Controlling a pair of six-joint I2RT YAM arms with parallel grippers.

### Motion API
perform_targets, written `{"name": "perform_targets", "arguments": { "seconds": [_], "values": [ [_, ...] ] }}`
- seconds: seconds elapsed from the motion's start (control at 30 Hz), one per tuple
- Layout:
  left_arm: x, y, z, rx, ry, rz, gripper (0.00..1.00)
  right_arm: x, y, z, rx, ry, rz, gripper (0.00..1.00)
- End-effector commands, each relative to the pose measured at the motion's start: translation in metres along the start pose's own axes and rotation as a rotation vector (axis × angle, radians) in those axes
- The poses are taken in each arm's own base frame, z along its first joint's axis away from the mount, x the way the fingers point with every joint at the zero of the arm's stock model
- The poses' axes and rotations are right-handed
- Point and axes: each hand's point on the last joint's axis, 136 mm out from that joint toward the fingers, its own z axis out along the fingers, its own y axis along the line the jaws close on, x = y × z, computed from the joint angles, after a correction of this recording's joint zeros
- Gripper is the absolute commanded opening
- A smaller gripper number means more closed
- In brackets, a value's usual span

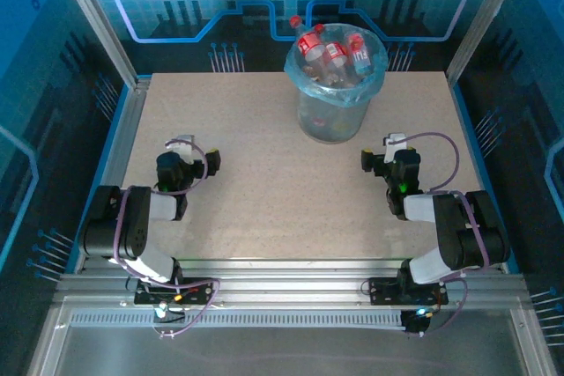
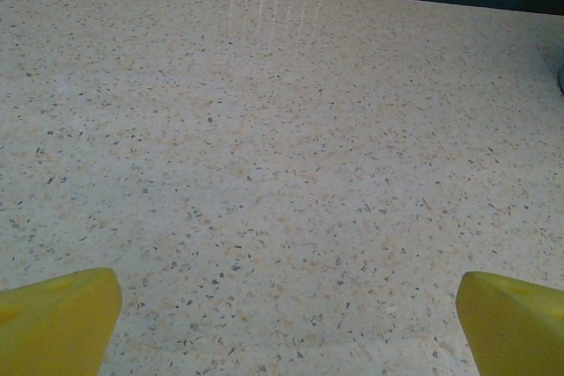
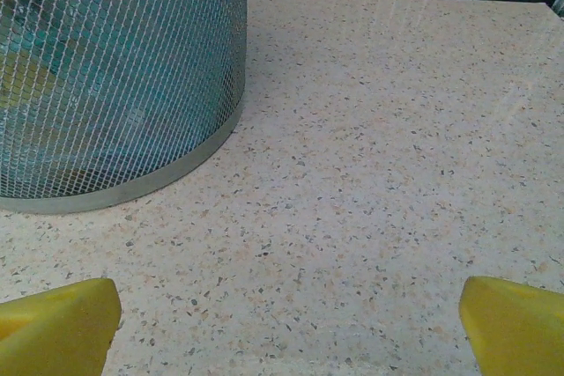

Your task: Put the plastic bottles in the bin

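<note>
With the plastic bottles heaped in the bin ahead, we judge the job done and rest the left gripper and right gripper wide, empty, clear of its wall.

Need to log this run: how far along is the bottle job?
Looks essentially finished. Done: the bottles in view all lie piled in the bin. In hand: nothing; the left gripper and right gripper are both open and empty. Left: apparently nothing more to pick up.
</note>
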Motion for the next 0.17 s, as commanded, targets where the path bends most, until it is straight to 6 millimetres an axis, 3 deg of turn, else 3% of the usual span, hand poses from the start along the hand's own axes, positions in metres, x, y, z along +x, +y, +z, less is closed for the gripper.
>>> {"name": "perform_targets", "arguments": {
  "seconds": [0.0,0.13],
  "values": [
    [-0.0116,-0.006,0.002,0.015,-0.025,0.03,0.99,-0.0052,-0.0007,0.0021,0.011,-0.011,-0.014,1.0],
    [-0.0116,-0.0064,0.0012,0.012,-0.03,0.033,0.99,-0.0051,-0.0009,0.0021,0.012,-0.01,-0.014,1.0]
  ]
}}
